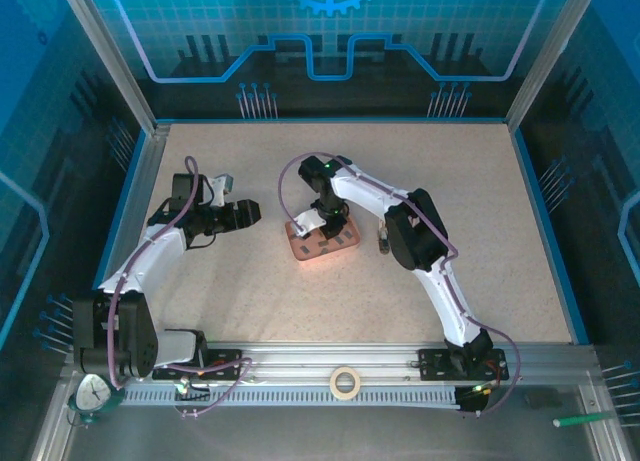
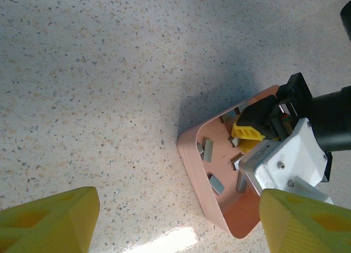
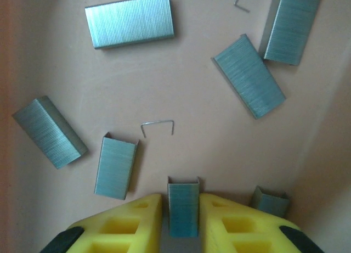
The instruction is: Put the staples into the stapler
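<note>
We see the left gripper (image 1: 243, 213) on the left, its arm bent at the elbow and reaching level over the table (image 1: 250, 291), jaws wide apart and empty, facing the pink tray (image 1: 297, 249). At centre the right arm folds over, its right gripper (image 3: 182, 202) pointing straight down into the tray, jaws closed on one strip of the staples (image 3: 183, 220). Other strips lie loose around it.

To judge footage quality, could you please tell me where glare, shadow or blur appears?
Left wrist: a glare streak on the table below the pink tray, a soft shadow above it; right wrist: the staples evenly lit and sharp; top external: even, soft light.
</note>
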Robot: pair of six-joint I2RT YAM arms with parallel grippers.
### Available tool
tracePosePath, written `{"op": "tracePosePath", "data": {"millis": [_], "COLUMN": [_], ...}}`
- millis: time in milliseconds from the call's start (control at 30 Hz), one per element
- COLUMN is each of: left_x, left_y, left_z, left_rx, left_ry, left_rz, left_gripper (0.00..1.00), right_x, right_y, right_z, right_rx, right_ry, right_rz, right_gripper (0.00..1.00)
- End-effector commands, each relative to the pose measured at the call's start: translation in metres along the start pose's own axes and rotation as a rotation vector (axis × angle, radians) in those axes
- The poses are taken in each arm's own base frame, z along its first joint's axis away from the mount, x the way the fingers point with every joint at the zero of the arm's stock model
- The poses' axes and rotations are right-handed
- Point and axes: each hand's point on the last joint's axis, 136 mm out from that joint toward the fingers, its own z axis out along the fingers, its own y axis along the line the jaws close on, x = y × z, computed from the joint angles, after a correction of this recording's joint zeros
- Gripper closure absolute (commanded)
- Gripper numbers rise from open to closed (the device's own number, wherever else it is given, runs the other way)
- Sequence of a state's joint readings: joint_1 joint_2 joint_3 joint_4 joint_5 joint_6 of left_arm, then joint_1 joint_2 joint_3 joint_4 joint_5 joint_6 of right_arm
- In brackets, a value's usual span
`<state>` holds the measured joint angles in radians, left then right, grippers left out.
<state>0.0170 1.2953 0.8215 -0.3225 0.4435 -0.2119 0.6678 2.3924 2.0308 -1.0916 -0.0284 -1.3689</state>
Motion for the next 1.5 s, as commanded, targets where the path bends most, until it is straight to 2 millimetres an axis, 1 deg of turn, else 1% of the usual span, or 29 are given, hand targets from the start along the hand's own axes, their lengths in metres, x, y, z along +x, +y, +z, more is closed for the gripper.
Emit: {"op": "tracePosePath", "data": {"millis": [0, 100, 167, 267, 333, 367, 400, 567, 600, 633, 733, 900, 1033, 1100, 1200, 1367, 1400, 1433, 1467], "left_x": [-0.002, -0.002, -0.001, -0.002, -0.001, -0.001, -0.002, -0.004, -0.004, -0.005, -0.007, -0.008, -0.005, -0.001, 0.006, 0.018, 0.020, 0.022, 0.023], "left_y": [-0.002, -0.002, -0.002, -0.002, -0.002, -0.003, -0.004, -0.010, -0.012, -0.014, -0.020, -0.033, -0.048, -0.059, -0.076, -0.095, -0.099, -0.101, -0.104], "left_z": [0.000, 0.000, 0.000, 0.000, 0.000, -0.001, -0.002, -0.006, -0.007, -0.008, -0.011, -0.017, -0.020, -0.021, -0.023, -0.029, -0.030, -0.030, -0.031], "left_rx": [0.024, 0.024, 0.025, 0.024, 0.027, 0.030, 0.032, 0.058, 0.065, 0.071, 0.096, 0.149, 0.199, 0.237, 0.299, 0.366, 0.381, 0.389, 0.399], "left_ry": [-0.004, -0.003, -0.002, -0.004, -0.004, -0.007, -0.012, -0.041, -0.048, -0.056, -0.079, -0.122, -0.140, -0.148, -0.164, -0.183, -0.183, -0.182, -0.180], "left_rz": [-0.003, -0.004, -0.004, -0.003, -0.003, 0.000, 0.005, 0.025, 0.030, 0.035, 0.052, 0.098, 0.170, 0.221, 0.305, 0.419, 0.440, 0.453, 0.465], "left_gripper": [0.22, 0.22, 0.22, 0.22, 0.22, 0.22, 0.22, 0.22, 0.22, 0.22, 0.23, 0.23, 0.23, 0.24, 0.25, 0.26, 0.26, 0.26, 0.26], "right_x": [-0.015, -0.016, -0.017, -0.021, -0.026, -0.027, -0.032, -0.041, -0.043, -0.044, -0.042, -0.029, -0.023, -0.021, -0.015, 0.003, 0.006, 0.011, 0.016], "right_y": [0.017, 0.016, 0.014, 0.009, 0.006, 0.006, 0.005, 0.011, 0.014, 0.016, 0.026, 0.057, 0.095, 0.113, 0.135, 0.179, 0.185, 0.198, 0.207], "right_z": [0.017, 0.012, 0.005, -0.009, -0.022, -0.024, -0.041, -0.076, -0.085, -0.090, -0.111, -0.127, -0.126, -0.124, -0.119, -0.094, -0.092, -0.079, -0.072], "right_rx": [-0.086, -0.076, -0.058, -0.021, 0.012, 0.018, 0.052, 0.121, 0.140, 0.150, 0.206, 0.261, 0.275, 0.276, 0.281, 0.264, 0.261, 0.238, 0.226], "right_ry": [-0.016, -0.018, -0.023, -0.041, -0.061, -0.071, -0.087, -0.140, -0.157, -0.167, -0.189, -0.180, -0.197, -0.237, -0.299, -0.328, -0.334, -0.301, -0.282], "right_rz": [-0.011, -0.005, -0.004, 0.001, 0.013, 0.025, 0.032, 0.122, 0.161, 0.190, 0.352, 0.681, 0.958, 1.112, 1.327, 1.670, 1.731, 1.782, 1.840], "right_gripper": [0.77, 0.81, 0.82, 0.84, 0.85, 0.85, 0.85, 0.85, 0.85, 0.85, 0.85, 0.85, 0.85, 0.86, 0.85, 0.84, 0.84, 0.84, 0.83]}}
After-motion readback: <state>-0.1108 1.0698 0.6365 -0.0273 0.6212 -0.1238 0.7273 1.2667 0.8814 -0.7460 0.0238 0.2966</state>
